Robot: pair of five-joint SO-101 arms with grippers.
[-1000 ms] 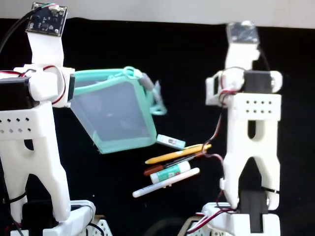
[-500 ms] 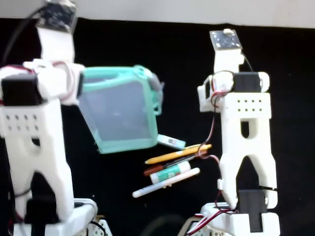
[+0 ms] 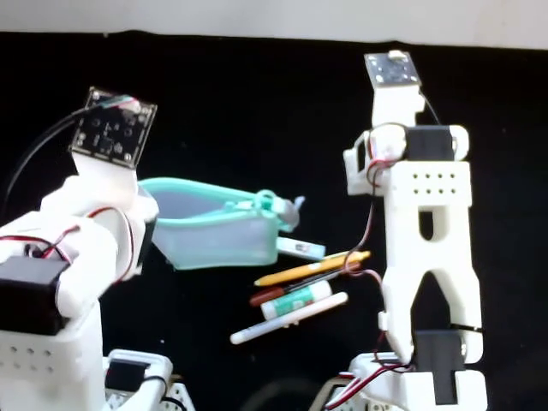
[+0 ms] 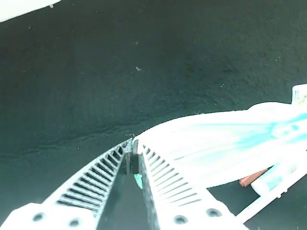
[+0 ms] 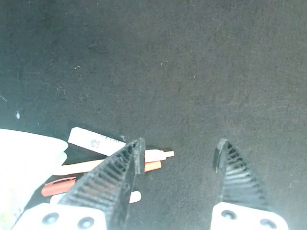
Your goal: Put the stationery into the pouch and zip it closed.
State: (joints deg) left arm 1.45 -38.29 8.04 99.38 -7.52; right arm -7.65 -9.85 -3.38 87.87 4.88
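Note:
The teal mesh pouch (image 3: pixel 214 227) hangs low and nearly flat over the black table, held by its left edge. My left gripper (image 4: pixel 133 146) is shut on that edge, and the pouch (image 4: pixel 216 146) stretches away from it. Beside the pouch lie an eraser (image 3: pixel 300 248), a yellow pencil (image 3: pixel 308 268), a red pen (image 3: pixel 287 291), a glue stick (image 3: pixel 295 301) and a white marker (image 3: pixel 287 318). My right gripper (image 5: pixel 180 146) hovers open above bare table, with the eraser (image 5: pixel 96 141) and the red pen (image 5: pixel 57 187) off to one side.
The right arm's white body (image 3: pixel 428 248) stands upright just right of the stationery, its wires (image 3: pixel 372 231) hanging close to the pencil tip. The left arm's body (image 3: pixel 68 282) fills the lower left. Black table (image 3: pixel 257 111) lies open behind the pouch.
The left arm has dropped and the pouch has swung from an upright, face-on tilt to a low, nearly flat pose. The right arm shifted slightly left, then held still.

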